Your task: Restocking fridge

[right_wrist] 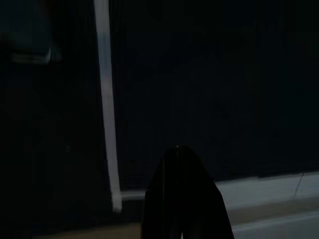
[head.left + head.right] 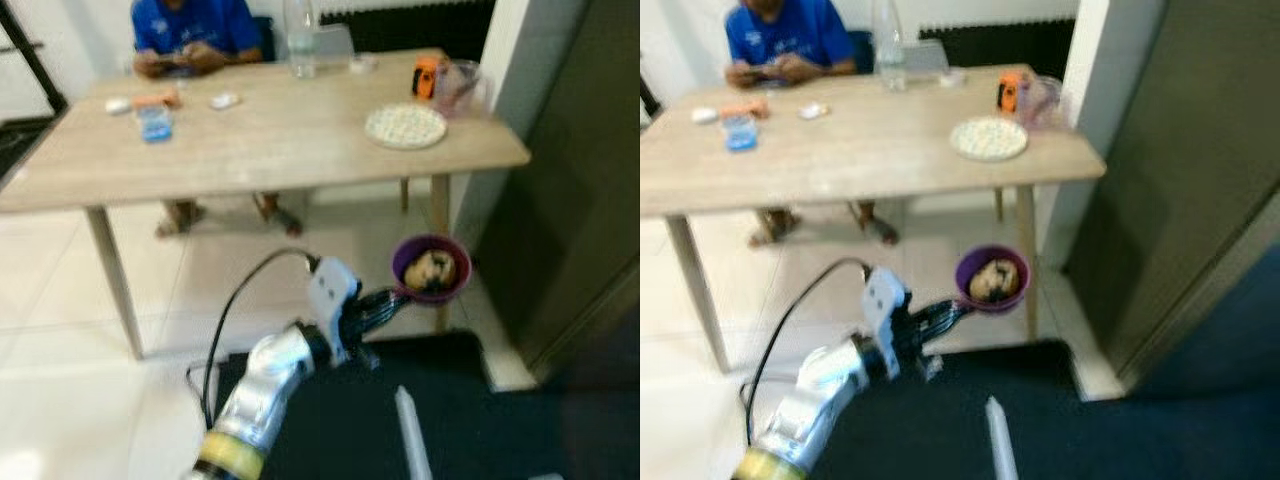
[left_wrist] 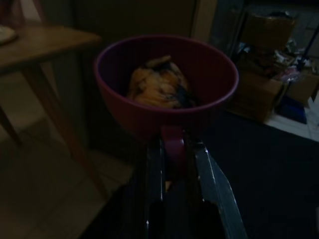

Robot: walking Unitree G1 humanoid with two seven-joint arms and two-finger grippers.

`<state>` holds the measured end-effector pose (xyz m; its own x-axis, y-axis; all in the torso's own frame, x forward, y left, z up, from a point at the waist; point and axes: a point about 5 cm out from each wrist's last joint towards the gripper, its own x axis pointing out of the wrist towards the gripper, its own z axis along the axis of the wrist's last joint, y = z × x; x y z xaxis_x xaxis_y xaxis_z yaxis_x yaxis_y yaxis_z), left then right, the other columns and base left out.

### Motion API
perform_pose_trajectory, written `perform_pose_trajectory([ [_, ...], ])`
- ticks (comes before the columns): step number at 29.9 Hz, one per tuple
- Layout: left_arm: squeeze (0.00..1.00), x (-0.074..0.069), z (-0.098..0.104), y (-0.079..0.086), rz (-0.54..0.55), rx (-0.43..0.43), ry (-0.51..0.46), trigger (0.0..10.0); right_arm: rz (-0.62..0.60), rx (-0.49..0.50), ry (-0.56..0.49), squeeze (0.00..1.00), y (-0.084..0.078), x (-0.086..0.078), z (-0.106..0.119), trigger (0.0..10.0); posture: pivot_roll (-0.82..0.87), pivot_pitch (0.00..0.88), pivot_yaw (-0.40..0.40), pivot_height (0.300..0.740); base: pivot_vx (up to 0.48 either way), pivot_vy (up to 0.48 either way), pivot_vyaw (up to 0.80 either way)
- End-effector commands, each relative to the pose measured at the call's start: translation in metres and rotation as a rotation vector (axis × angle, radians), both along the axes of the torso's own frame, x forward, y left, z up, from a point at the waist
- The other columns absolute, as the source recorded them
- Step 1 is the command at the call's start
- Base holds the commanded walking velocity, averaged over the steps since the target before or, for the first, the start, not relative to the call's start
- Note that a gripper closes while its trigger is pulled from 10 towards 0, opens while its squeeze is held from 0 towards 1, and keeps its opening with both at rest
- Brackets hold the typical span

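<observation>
In the left eye view, the left gripper is stretched forward and pinches the handle of a purple bowl that holds some brownish food. The bowl hangs in the air just past the fingertips, in front of a table leg and below the edge of the wooden table. Far beyond the gripper, on the table, are a round patterned plate, a clear bottle and an orange object. A person in a blue shirt sits at the far side.

In the left wrist view, the two black fingers are pressed on the bowl's handle, one on each side; the bowl is upright.

In the right wrist view, the picture is very dark. The right gripper shows as a black shape, and I cannot tell if it is spread or closed. A pale vertical strip stands beyond it.
</observation>
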<state>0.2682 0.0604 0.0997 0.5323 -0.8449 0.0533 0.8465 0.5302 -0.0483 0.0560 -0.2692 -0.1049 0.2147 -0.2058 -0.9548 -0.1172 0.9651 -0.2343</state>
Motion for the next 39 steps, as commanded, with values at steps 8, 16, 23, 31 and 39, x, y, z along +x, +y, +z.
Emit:
perform_pose_trajectory([
  [8,0.00,0.001,0.005,-0.001,-0.004,-0.010,-0.020,10.0,-0.013,-0.010,-0.023,0.00,-0.001,0.005,0.001,10.0,-0.03,0.019,0.016,0.740,0.000,-0.435,0.00],
  [16,0.00,0.001,0.005,-0.001,-0.004,-0.009,-0.021,10.0,-0.009,-0.013,-0.025,0.00,-0.001,0.005,0.001,10.0,-0.03,0.019,0.016,0.740,0.000,-0.435,0.00],
  [23,0.00,0.001,0.005,-0.002,-0.006,-0.010,-0.021,10.0,-0.004,-0.015,-0.035,0.00,-0.001,0.006,0.001,10.0,-0.03,0.014,0.013,0.740,0.000,-0.435,0.00],
  [31,0.00,0.001,0.004,-0.004,-0.009,-0.011,-0.019,10.0,0.002,-0.015,-0.050,0.00,-0.001,0.007,0.002,10.0,-0.03,0.009,0.010,0.740,0.000,-0.434,0.00],
  [39,0.00,0.003,0.002,-0.002,0.018,-0.005,-0.007,10.0,-0.010,0.033,-0.213,0.00,-0.004,0.057,0.015,10.0,-0.03,0.012,0.011,0.740,0.000,-0.370,0.00],
])
